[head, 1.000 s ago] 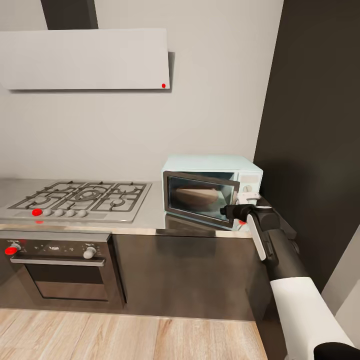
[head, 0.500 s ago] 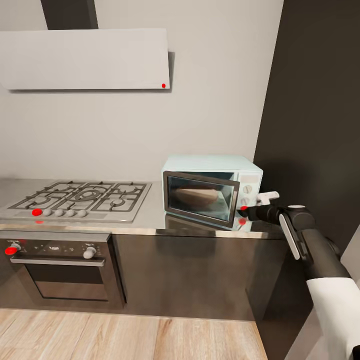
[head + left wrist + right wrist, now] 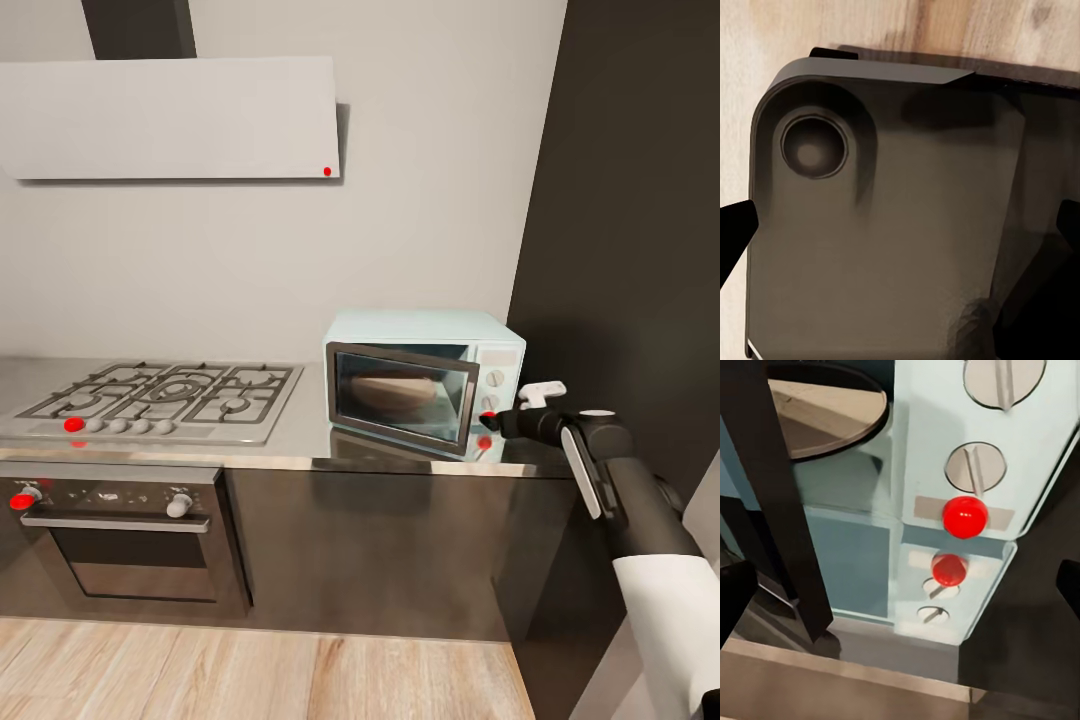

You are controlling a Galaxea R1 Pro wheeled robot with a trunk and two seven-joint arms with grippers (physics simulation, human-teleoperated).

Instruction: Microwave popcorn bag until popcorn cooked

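- The mustard-brown popcorn bag (image 3: 392,392) sits inside the pale mint-blue microwave (image 3: 425,380) on the grey steel bench (image 3: 300,445).
- The right gripper (image 3: 490,422), fingers apart, hovers by the red light dot (image 3: 964,517).
- Risk: the door looks ajar, so heating may fail.
- The left gripper's state: cannot tell.

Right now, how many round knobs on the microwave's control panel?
2, stacked on the microwave panel: upper knob, lower knob, just above the red light. Right hand points at them.
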